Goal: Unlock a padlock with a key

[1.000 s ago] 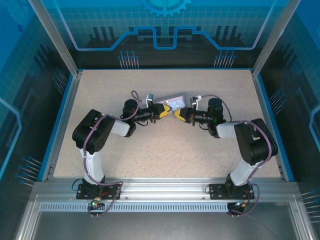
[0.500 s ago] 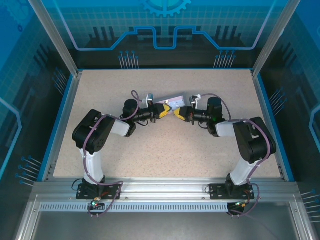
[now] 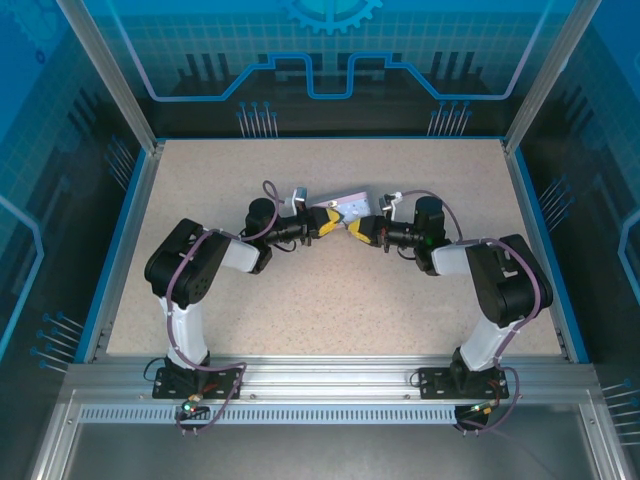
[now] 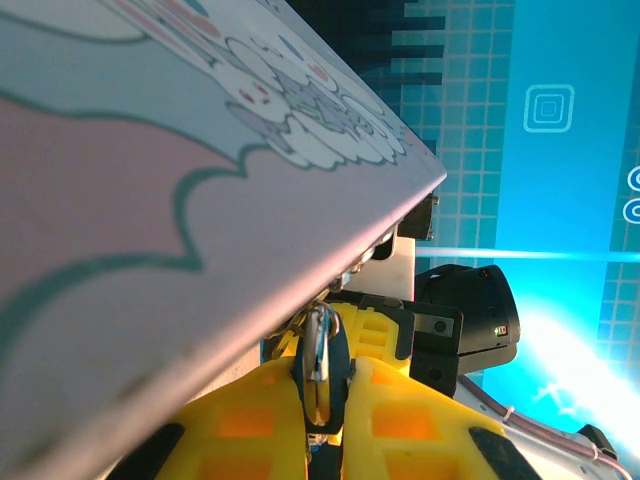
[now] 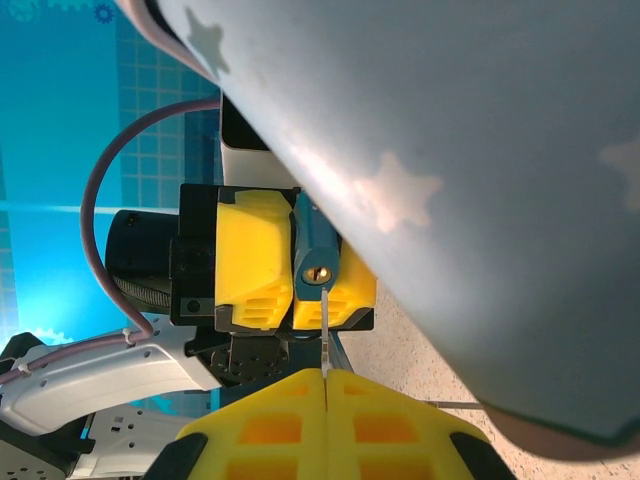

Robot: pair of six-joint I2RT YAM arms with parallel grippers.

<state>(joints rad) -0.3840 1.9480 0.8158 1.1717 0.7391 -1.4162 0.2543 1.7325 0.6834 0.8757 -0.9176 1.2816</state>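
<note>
The left claw [image 4: 320, 405] is clenching the padlock [image 5: 316, 250] just beneath the tin [image 5: 480, 180]. The right claw [image 5: 327, 400] is pinching the key [image 5: 325, 335], whose tip is sitting just at 6 o'clock of the keyhole [image 5: 319, 272]. The best move is probably pushing slowly toward 12 o'clock with the blade in line.

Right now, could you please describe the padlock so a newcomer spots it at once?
Start at the pale, star-printed tin. At its edge, the left arm's yellow fingers pinch the padlock: small, dark blue, brass keyhole facing the thin key.

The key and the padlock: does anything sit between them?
Nothing. In the right wrist view the key ends just under the keyhole of the padlock; that short stretch is bare.
</note>
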